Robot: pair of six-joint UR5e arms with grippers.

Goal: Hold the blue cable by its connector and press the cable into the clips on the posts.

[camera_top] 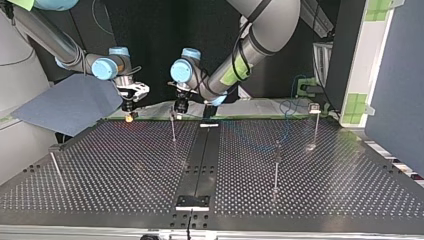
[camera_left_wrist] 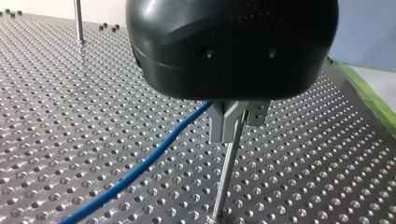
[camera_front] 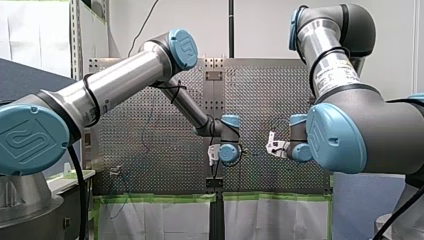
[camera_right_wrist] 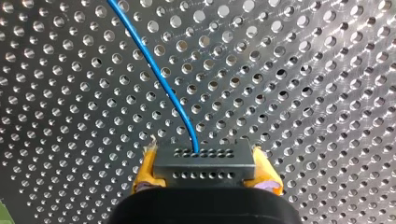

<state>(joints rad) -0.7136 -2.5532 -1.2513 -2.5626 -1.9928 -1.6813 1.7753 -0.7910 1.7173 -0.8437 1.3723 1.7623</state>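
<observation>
Nearest in the top view, one post (camera_top: 276, 172) stands right of the middle of the perforated table (camera_top: 125, 165). A second post (camera_top: 55, 167) is out at the left edge and a third post (camera_top: 315, 125) is farther back on the right. I can make out no cable seated on any of them. Now to the far edge, where both arms are at work. My right gripper (camera_right_wrist: 205, 168) has its fingers wide apart, its yellow pads (camera_right_wrist: 145, 170) squeezing the two ends of the dark connector (camera_right_wrist: 204, 161). The blue cable (camera_right_wrist: 159, 79) leaves the connector's top face and curves away over the holes. Beyond it, my left gripper (camera_left_wrist: 236, 119) hangs right over a slim metal post (camera_left_wrist: 226, 177). The cable runs out from under the gripper, just beside the post's top. Whether the gripper is clamped on the cable or the cable merely passes through, I cannot tell. The clip itself shows just below the black body. As I judge it, the step in hand is seating the cable in this first clip. To do it well, the right side should hold the connector firm and give just enough tension that the cable lies straight across the clip's mouth. The press should go straight down the post's axis, since a sideways shove could bend so thin a post or let the cable slip past. Pulling too tight could twist the connector in the pads, so some slack should be left for the nearer posts.
</observation>
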